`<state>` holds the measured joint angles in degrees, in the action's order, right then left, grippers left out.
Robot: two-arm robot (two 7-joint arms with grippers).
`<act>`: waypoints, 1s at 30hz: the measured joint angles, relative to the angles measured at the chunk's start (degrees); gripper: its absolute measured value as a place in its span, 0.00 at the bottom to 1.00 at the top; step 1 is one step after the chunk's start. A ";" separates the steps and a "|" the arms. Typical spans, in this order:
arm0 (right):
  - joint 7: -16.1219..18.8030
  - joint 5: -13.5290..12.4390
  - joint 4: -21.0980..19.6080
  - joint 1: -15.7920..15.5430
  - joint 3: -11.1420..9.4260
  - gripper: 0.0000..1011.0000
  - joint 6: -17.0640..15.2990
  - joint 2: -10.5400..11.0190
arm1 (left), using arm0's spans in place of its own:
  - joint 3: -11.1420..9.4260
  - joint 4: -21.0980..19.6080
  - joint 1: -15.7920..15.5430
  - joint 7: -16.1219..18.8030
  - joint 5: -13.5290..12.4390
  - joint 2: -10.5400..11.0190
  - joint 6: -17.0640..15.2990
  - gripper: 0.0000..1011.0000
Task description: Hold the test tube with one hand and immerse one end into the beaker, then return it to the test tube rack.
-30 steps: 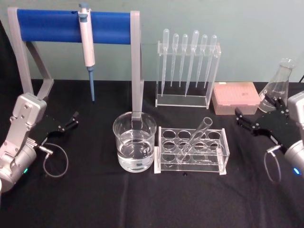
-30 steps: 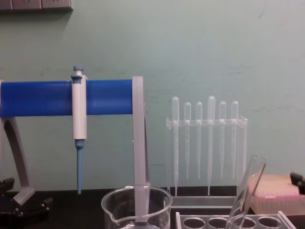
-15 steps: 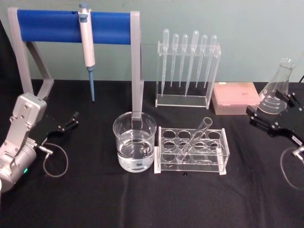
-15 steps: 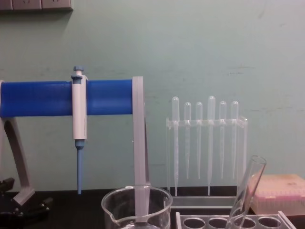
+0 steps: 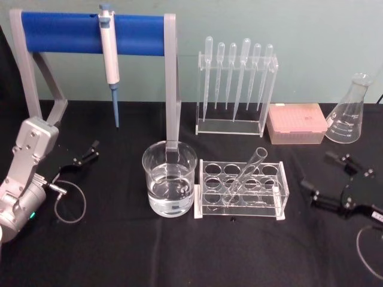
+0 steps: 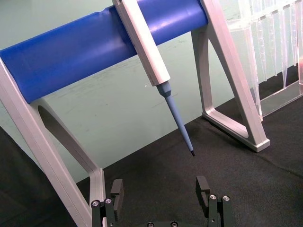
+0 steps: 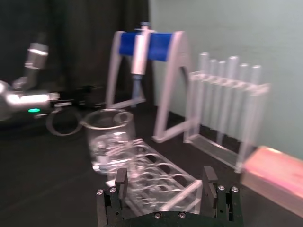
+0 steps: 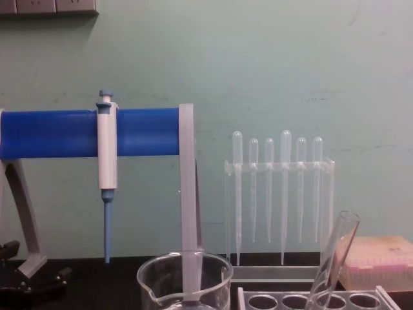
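The test tube (image 5: 246, 172) (image 8: 335, 257) leans tilted in a clear rack (image 5: 281, 190) at the table's middle. Just left of the rack stands the beaker (image 5: 170, 184) (image 8: 184, 282), partly filled with clear liquid. My right gripper (image 5: 316, 170) hovers well above the table, to the right of the rack, open and empty. In the right wrist view its fingers (image 7: 165, 178) stand wide apart, facing the rack (image 7: 158, 175) and the beaker (image 7: 110, 137). My left gripper (image 5: 90, 152) (image 6: 160, 189) rests open and empty at the far left, near the foot of the blue stand.
A stand with a blue bar (image 5: 90, 33) holds a pipettor (image 5: 109, 57) behind the beaker. A clear holder of plastic pipettes (image 5: 236, 84), a pink box (image 5: 297, 122) and a conical flask (image 5: 347, 113) stand along the back.
My right gripper has swung from beside the flask at the back right forward, to the right of the rack. The left arm, tube and beaker have not moved.
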<state>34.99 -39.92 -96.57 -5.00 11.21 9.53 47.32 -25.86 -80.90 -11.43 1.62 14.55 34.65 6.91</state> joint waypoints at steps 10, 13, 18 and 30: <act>8.81 0.66 4.14 4.21 3.85 0.99 3.29 -3.82 | 0.00 0.00 0.00 0.00 0.00 0.00 0.00 0.99; 9.91 1.18 5.27 5.90 5.07 0.99 3.68 -5.15 | 0.00 0.00 0.00 0.00 0.00 0.00 0.00 0.99; 10.92 1.79 6.48 8.13 6.88 0.99 3.71 -6.78 | 0.00 0.00 0.00 0.00 0.00 0.00 0.00 0.99; 11.02 3.26 8.35 12.29 10.27 0.99 2.42 -9.40 | 0.00 0.00 0.00 0.00 0.00 0.00 0.00 0.99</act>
<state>46.01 -36.66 -88.22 7.30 21.48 11.95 37.92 -25.86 -80.90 -11.43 1.62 14.55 34.65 6.91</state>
